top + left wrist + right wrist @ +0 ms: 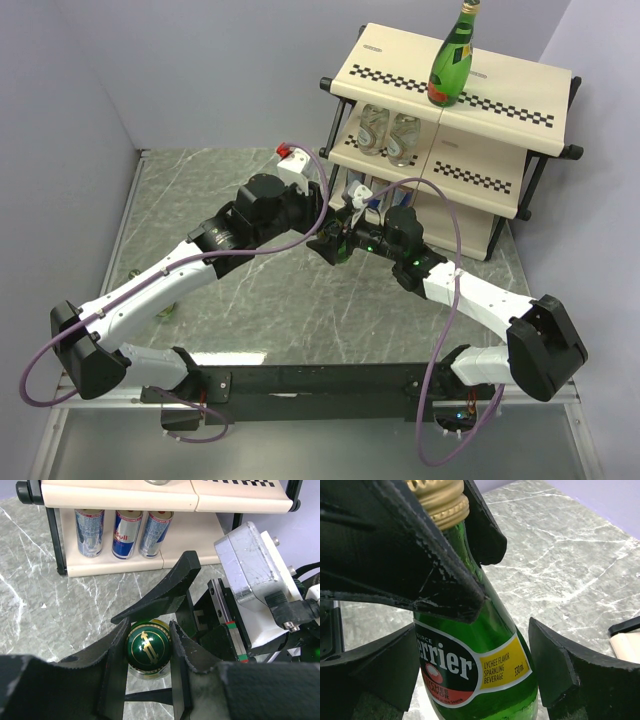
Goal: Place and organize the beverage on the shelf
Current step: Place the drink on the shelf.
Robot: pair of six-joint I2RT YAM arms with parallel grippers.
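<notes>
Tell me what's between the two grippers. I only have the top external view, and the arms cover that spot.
Observer: A green bottle. The left wrist view shows the left gripper shut on its capped top.
Operator: Is the right gripper holding it too?
Observer: No. In the right wrist view the right gripper is open. Its fingers stand on either side of the bottle at the height of the label, with table showing in the gap on one side.
Operator: How many cans are on the bottom tier?
Observer: Three cans stand upright, side by side, on the lowest board of the shelf, as the left wrist view shows.
</notes>
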